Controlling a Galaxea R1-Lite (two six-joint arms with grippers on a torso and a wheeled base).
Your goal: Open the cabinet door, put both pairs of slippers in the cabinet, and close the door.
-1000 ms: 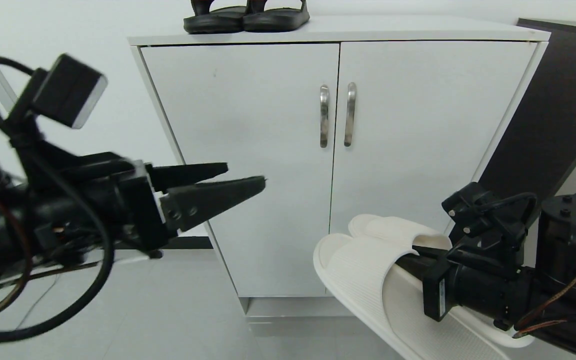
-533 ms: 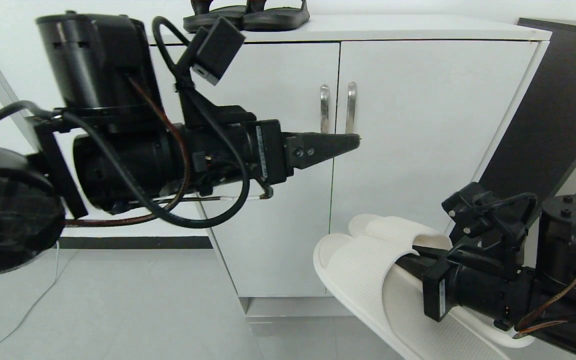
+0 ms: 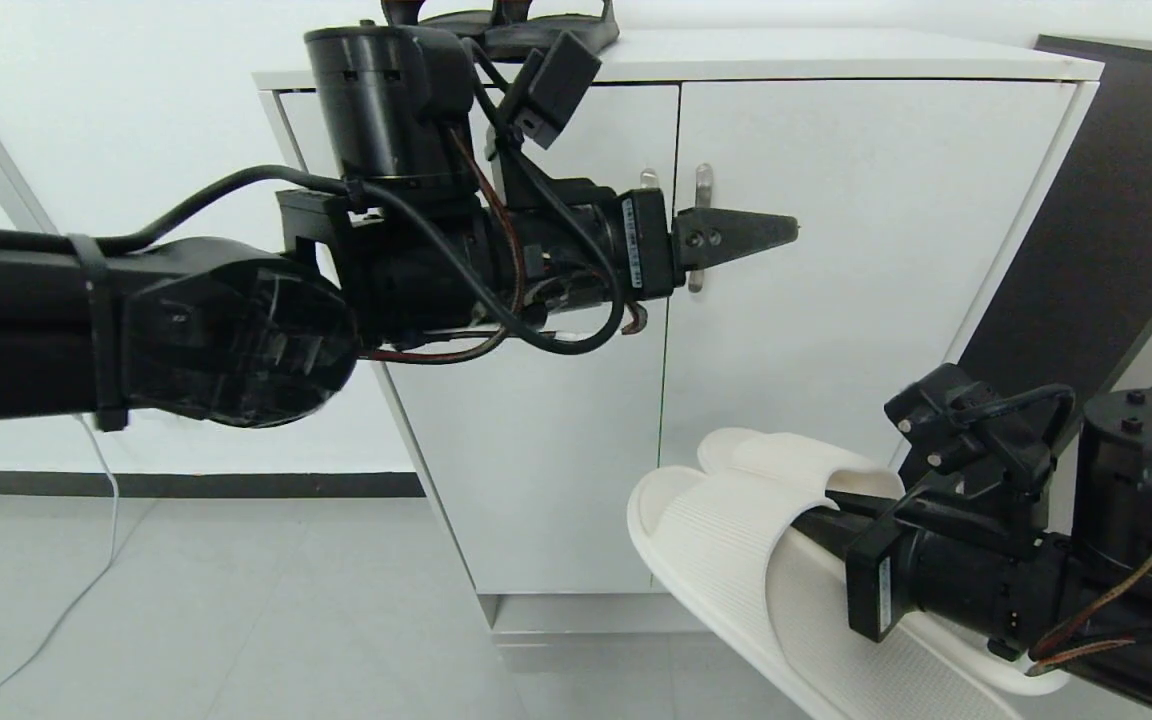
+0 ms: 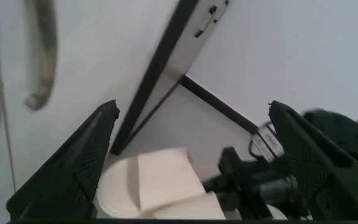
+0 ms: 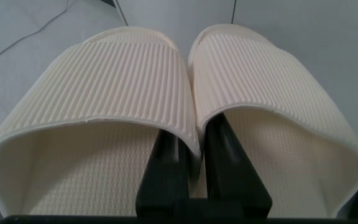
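Note:
The white cabinet has both doors shut, with two metal handles at the centre seam. My left gripper is at handle height, just in front of the right door beside the handles. The left wrist view shows the left gripper open, with a handle off to one side. My right gripper is low in front of the right door, shut on the pair of white slippers. Its fingers pinch the slippers' inner sides together. The black slippers sit on the cabinet top.
A dark panel stands right of the cabinet. Left of it are a white wall, a black baseboard and open grey floor with a thin cable.
My left arm has risen from low on the left and swung right to the cabinet handles. The right arm and the white slippers have not moved.

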